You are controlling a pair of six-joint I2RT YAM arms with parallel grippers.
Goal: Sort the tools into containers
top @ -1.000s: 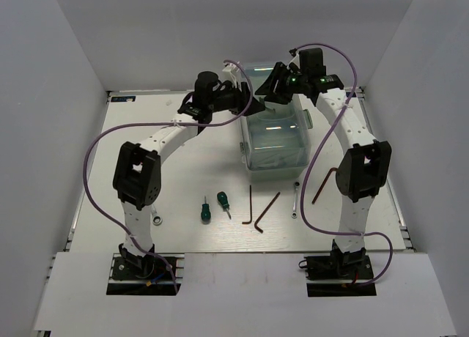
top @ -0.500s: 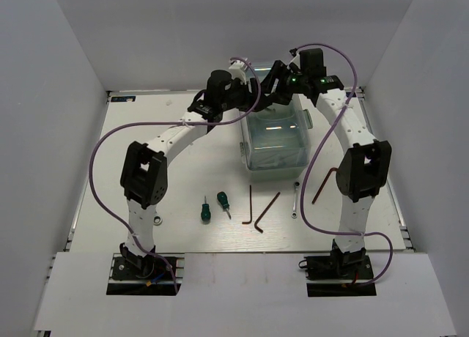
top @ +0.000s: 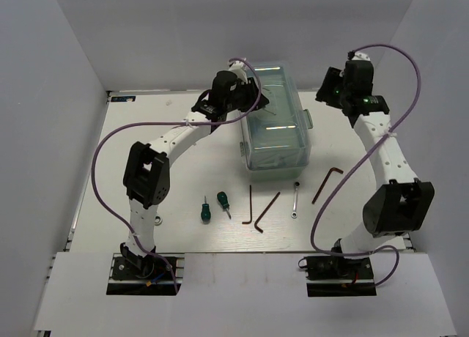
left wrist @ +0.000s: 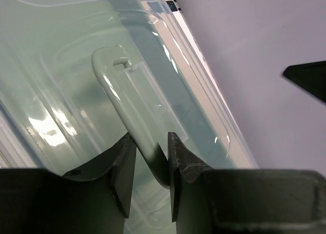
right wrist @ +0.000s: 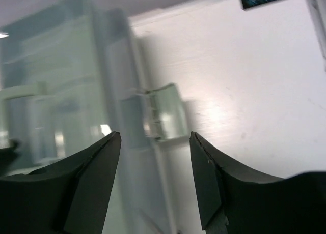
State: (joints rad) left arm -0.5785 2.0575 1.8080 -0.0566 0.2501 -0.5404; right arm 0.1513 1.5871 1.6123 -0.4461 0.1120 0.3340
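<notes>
One shut mint toolbox (top: 275, 132), contents unclear; left jaws pinch its handle (left wrist: 131, 111), right jaws gape empty.

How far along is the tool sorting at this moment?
Nothing is sorted yet. The left gripper clamps the lid handle of the toolbox, lid apparently closed; the right gripper hangs open beside its latch. Two screwdrivers, hex keys and a wrench lie on the table, all left to place.

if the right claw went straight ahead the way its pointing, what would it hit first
Probably the pale latch on the side of the toolbox, which sits centred ahead of the open right claw. The view is blurred, so depth is unclear.
</notes>
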